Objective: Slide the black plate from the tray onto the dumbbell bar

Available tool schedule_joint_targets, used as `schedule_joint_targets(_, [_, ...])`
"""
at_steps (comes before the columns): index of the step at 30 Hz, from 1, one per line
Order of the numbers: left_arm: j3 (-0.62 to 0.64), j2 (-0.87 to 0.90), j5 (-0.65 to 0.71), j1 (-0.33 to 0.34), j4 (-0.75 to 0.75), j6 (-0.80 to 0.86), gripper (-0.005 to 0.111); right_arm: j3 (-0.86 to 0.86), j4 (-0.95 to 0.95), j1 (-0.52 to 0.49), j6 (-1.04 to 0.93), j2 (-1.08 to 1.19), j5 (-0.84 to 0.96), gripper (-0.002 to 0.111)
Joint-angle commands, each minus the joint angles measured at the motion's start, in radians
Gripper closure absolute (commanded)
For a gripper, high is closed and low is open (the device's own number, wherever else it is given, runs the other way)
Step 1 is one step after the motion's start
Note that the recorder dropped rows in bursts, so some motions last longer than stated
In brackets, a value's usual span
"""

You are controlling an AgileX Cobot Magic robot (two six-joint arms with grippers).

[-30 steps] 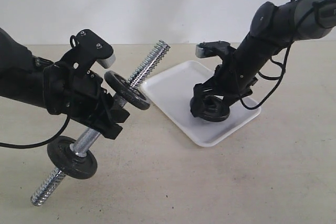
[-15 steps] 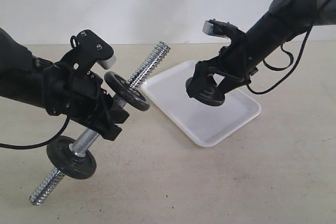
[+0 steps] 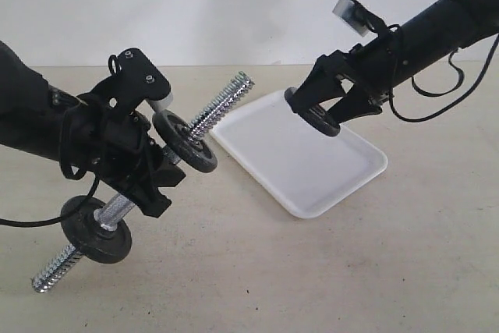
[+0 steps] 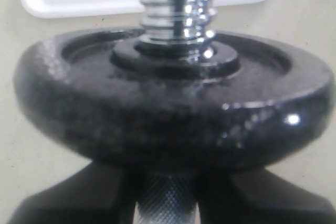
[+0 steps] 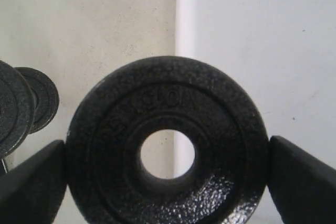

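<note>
The right hand (image 3: 321, 107) grasps the black plate (image 5: 168, 98) by its rim and has lifted it off the tray (image 3: 366, 169), now below it, turning its hole toward the dumbbell bar (image 3: 222, 103) clenched in the left hand (image 3: 148, 169). Threading likely comes next. Raised lettering on the plate is too blurred to read.

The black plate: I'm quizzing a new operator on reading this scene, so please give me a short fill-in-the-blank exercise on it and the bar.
1. The right gripper holds the black plate in the air, and the white tray itself carries ____ plates.
2. The left gripper grips the dumbbell bar, which carries ____ other plates.
3. In the right wrist view, the tray's edge shows through the black plate's centre ____.

Missing words: no; two; hole.
</note>
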Motion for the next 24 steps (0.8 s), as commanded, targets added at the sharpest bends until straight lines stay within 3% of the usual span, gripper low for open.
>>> schedule_joint_targets(1, [-0.032, -0.05, -0.125, 0.003, 0.081, 0.006, 0.102, -0.013, 0.137, -0.033, -0.043, -0.025, 0.029, 0.108])
schedule_joint_targets(10, [-0.032, -0.02, -0.182, 0.003, 0.177, 0.006, 0.102, -0.013, 0.21, -0.031, -0.035, -0.025, 0.029, 0.108])
schedule_joint_targets(24, [-0.032, 0.135, -0.335, 0.003, 0.133, 0.006, 0.102, -0.013, 0.214, -0.029, 0.02, -0.025, 0.029, 0.108])
